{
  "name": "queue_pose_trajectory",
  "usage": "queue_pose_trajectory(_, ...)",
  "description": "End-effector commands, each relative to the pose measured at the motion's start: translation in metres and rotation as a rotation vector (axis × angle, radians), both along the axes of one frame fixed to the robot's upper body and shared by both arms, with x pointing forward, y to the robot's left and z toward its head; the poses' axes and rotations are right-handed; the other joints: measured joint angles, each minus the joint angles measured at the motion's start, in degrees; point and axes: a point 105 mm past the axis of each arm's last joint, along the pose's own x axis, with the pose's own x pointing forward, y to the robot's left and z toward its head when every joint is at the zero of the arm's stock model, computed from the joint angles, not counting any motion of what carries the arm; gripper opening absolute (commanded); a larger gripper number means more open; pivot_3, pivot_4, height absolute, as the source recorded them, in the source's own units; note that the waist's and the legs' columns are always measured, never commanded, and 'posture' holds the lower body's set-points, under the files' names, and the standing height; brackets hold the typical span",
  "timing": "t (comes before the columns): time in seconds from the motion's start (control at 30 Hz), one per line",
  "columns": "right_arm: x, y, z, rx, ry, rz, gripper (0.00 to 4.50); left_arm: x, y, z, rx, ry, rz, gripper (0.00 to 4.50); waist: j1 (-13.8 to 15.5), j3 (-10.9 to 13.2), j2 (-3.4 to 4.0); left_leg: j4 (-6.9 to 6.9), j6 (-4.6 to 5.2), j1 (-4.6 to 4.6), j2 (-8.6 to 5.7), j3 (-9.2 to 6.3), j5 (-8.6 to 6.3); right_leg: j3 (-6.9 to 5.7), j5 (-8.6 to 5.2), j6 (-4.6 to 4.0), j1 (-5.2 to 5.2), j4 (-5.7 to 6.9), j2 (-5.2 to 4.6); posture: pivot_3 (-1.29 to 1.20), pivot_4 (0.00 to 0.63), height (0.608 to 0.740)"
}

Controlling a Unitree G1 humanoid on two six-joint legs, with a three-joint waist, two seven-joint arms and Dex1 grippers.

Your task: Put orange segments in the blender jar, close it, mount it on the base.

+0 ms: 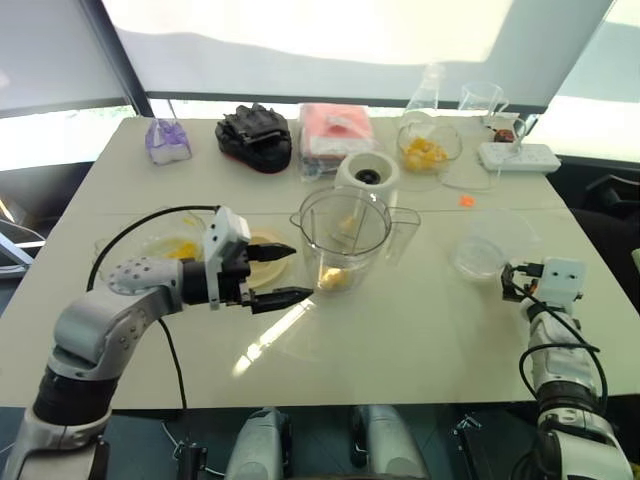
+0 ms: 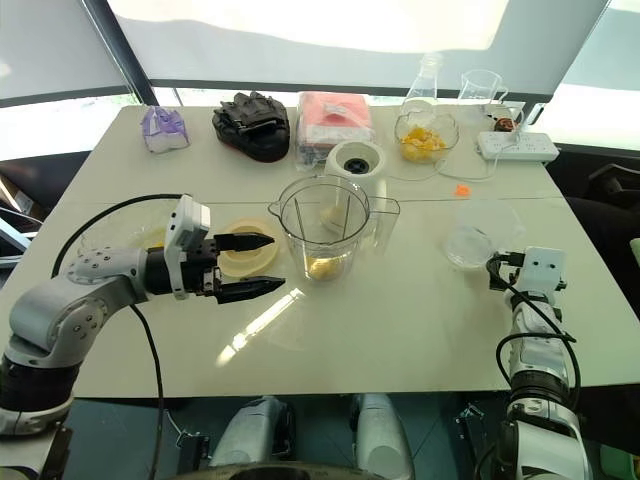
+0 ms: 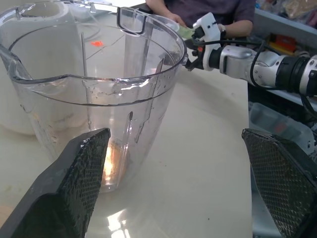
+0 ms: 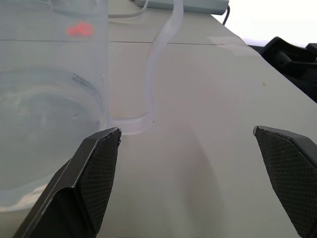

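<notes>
Left end effector [image 1: 300, 271]: fingers apart, empty, just beside blender jar [image 1: 345, 225] (orange segments [image 1: 335, 280] inside).
Right end effector [image 4: 187, 136]: spread, empty, near clear container [image 1: 488, 245].
Counter [image 1: 420, 330]: white, bright window blinds [image 1: 350, 30] behind.

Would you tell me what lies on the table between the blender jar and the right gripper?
A clear plastic container sits between them, just ahead of the right gripper; the left eye view shows it.

Black gloves [image 1: 255, 135], a pink pack [image 1: 335, 128] and a white power strip [image 1: 518, 155] lie far back on the table [image 1: 420, 340].
</notes>
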Motion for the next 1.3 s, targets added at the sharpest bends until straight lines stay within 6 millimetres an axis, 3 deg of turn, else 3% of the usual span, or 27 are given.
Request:
queue_pose_trajectory(0.03, 0.007, 0.003, 0.021, -0.016, -0.072, 0.020, 4.50, 0.001, -0.003, 0.008, -0.008, -0.040, -0.019, 4.43, 0.04, 0.00, 0.00, 0.00, 0.00, 0.00, 0.00, 0.00, 0.00, 0.00, 0.00, 0.00, 0.00, 0.00, 0.00, 0.00, 0.150, 0.740)
queue_pose_trajectory(0.5, 0.006, -0.008, 0.044, -0.076, -0.154, -0.033, 4.50, 0.002, -0.004, 0.005, -0.008, -0.035, -0.019, 4.43, 0.08, 0.00, 0.00, -0.07, 0.00, 0.00, 0.00, 0.03, 0.00, 0.05, 0.00, -0.01, -0.04, -0.02, 0.02, 0.00, 0.150, 0.740)
queue_pose_trajectory(0.93, 0.026, -0.006, 0.026, -0.016, -0.071, 0.013, 4.50, 0.004, -0.006, 0.005, -0.005, -0.042, -0.016, 4.43, -0.02, 0.01, -0.01, -0.09, 0.00, -0.01, -0.01, 0.05, 0.00, 0.08, 0.01, -0.02, -0.04, -0.06, 0.04, 0.00, 0.150, 0.740)
queue_pose_trajectory(1.03, 0.028, -0.005, 0.026, -0.023, -0.069, 0.025, 3.61, 0.005, -0.004, 0.004, -0.001, -0.044, -0.006, 4.50, -0.01, 0.01, -0.01, -0.14, 0.00, 0.00, -0.01, 0.06, 0.00, 0.09, 0.01, -0.02, -0.05, -0.09, 0.06, 0.00, 0.150, 0.740)
queue_pose_trajectory(1.27, 0.031, -0.001, 0.026, -0.035, -0.076, 0.043, 0.04, 0.005, -0.003, 0.004, -0.001, -0.044, 0.003, 4.50, 0.23, 0.01, -0.01, -0.31, 0.00, -0.02, -0.01, 0.06, 0.00, 0.09, 0.03, 0.01, -0.02, -0.34, 0.07, 0.00, 0.150, 0.740)
queue_pose_trajectory(1.3, 0.031, -0.001, 0.026, -0.038, -0.076, 0.044, 0.04, 0.005, -0.003, 0.004, 0.000, -0.044, 0.004, 4.50, 0.22, 0.01, -0.01, -0.37, -0.01, -0.03, -0.02, 0.06, 0.01, 0.10, 0.04, 0.03, -0.02, -0.42, 0.07, 0.00, 0.150, 0.740)
